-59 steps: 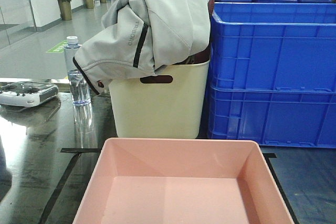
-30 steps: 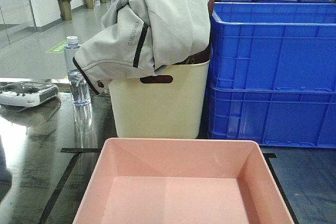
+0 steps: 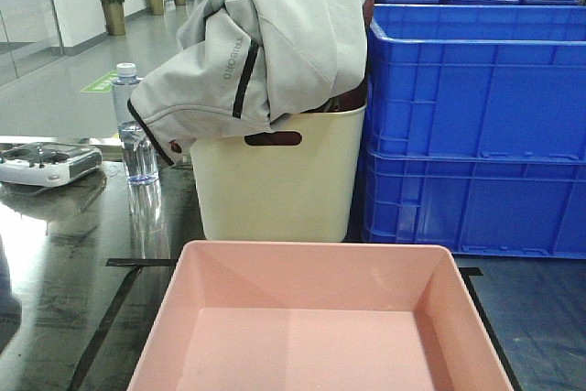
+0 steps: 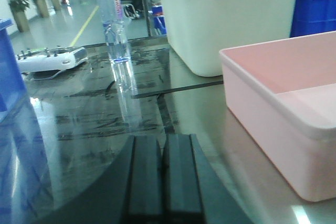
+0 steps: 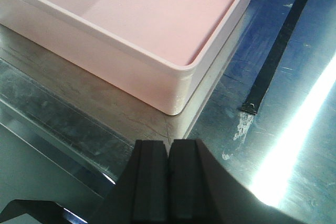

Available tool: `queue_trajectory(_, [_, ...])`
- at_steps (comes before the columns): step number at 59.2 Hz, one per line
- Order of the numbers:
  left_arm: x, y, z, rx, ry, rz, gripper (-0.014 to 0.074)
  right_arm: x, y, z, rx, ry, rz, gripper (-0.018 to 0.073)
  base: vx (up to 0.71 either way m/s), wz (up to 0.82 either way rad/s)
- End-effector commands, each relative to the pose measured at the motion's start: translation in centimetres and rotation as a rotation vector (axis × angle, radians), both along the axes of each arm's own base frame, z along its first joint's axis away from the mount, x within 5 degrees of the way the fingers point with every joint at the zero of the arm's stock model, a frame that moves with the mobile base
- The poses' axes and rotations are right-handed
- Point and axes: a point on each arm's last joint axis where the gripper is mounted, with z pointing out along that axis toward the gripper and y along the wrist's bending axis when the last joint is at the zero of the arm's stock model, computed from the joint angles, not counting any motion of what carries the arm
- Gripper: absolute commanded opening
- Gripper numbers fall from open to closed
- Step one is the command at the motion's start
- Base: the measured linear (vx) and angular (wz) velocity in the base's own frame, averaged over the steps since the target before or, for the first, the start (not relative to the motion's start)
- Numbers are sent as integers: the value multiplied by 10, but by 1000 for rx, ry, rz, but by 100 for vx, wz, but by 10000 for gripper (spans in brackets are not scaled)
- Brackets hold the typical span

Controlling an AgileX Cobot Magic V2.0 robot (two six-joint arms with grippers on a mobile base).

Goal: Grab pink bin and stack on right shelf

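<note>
No movement is seen since earlier frames. Pink bin (image 3: pixel 320 318) is left ungripped on the table; left gripper (image 4: pixel 163 174) and right gripper (image 5: pixel 168 179) are pressed together.

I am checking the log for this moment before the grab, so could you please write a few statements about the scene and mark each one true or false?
1. The pink bin is empty. True.
2. The left gripper is clamped on the bin's rim. False: its jaws are shut on nothing, off to the bin's side above the table.
3. A grey jacket is draped over the cream bin. True.
4. The water bottle lies on its side. False: it stands upright.
5. The right gripper has its jaws wide open. False: they are shut, short of the bin's corner.
6. Blue crates are stacked beside the cream bin. True.
</note>
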Motion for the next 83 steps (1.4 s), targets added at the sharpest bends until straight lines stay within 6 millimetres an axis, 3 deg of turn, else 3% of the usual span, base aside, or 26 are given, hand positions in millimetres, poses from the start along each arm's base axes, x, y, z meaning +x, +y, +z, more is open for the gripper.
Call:
queue_trajectory(1, [2,3,-2,-35,-106,36,-6,3,0,13,34,-81,-14,-12,0,0])
queue_trajectory(26, [18,8,-74,-168,-155,99,-6,3,0,13,33,-82,-14,-12,0,0])
queue_trajectory(41, [17,8,-70,-81,-205,94,-6,3,0,13,33,-82,-14,-12,0,0])
queue_trajectory(83, [18,8,-70,-86,-202,93,-6,3,0,13,33,-82,-14,-12,0,0])
